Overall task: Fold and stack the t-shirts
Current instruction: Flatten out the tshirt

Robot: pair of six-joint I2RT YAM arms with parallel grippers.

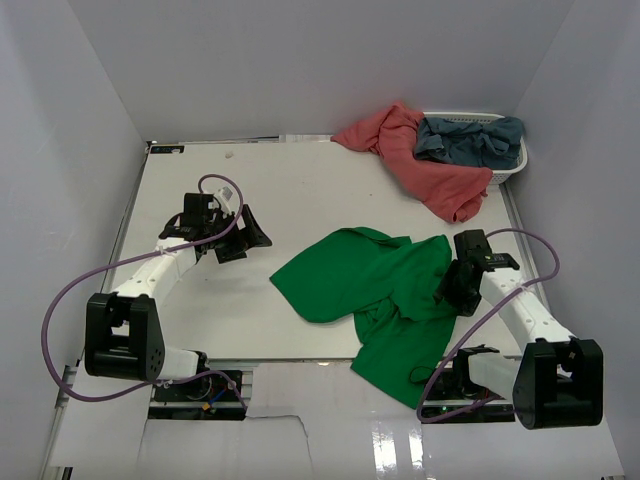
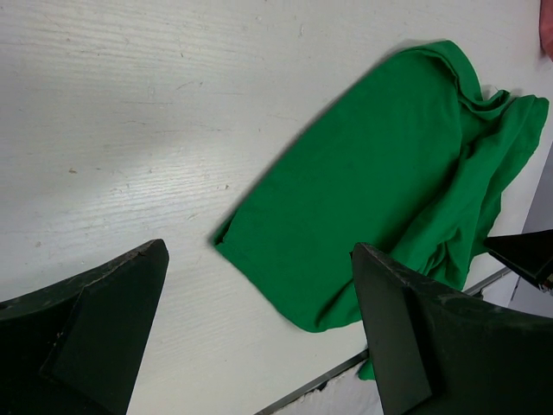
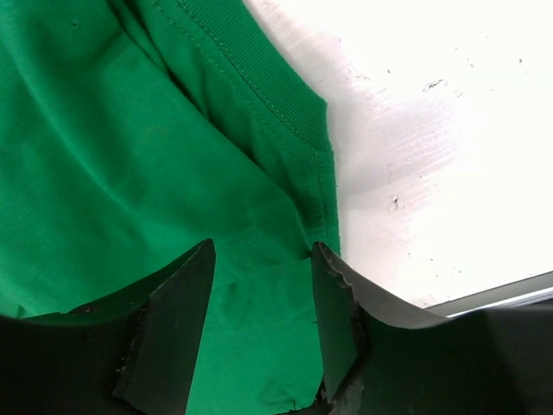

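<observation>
Claw work at the left comes first: the left claw (image 1: 243, 238) is held with jaws wide apart over bare table (image 1: 200, 180), and nothing is gripped. The green shirt (image 1: 375, 285) lies to its right, near but not touching, crumpled in the middle of the table. Its long axis runs roughly left to right, and 1 lower part is draped past the near edge. The shirt's near-left corner is judged to be this arm's likely target.

At the shirt's right edge the right claw (image 3: 262, 259) is set down on the cloth. Its jaws stand partly apart astride the fabric beside the ribbed collar, and no fold is seen pinched between them. This arm is clearly the nearer 1.

At the far right, the pink shirt (image 1: 430, 165) trails from the white basket (image 1: 512, 172) onto the table, and the grey-blue shirt (image 1: 470, 140) is heaped in the basket.
</observation>
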